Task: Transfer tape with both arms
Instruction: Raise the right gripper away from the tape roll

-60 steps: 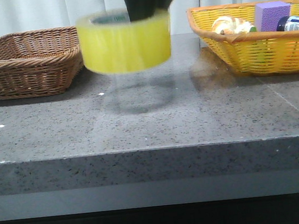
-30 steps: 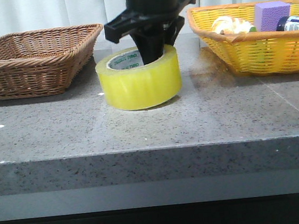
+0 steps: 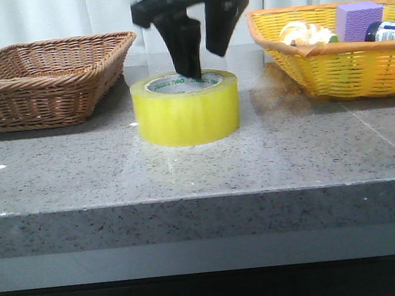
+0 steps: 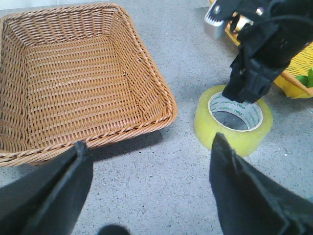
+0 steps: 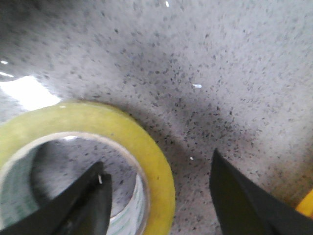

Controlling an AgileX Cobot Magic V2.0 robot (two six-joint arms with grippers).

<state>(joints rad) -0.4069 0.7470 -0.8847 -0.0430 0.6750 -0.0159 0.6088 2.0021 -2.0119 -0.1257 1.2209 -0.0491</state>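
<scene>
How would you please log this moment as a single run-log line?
phase: release | tape: flat on table, between baskets | right gripper: open, fingers above roll | left gripper: open, apart from tape

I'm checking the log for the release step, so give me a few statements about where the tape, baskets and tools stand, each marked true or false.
1. The tape lies flat on the grey table. True.
2. The right tool is clamped on the tape. False: its fingers are spread, one over the roll's hole, one outside the wall.
3. The wicker basket beside the tape has nothing in it. True.
4. The purple block stands on the table beside the tape. False: it sits in the yellow basket.
5. The left tool holds the tape. False: it is open, apart from the roll.
</scene>
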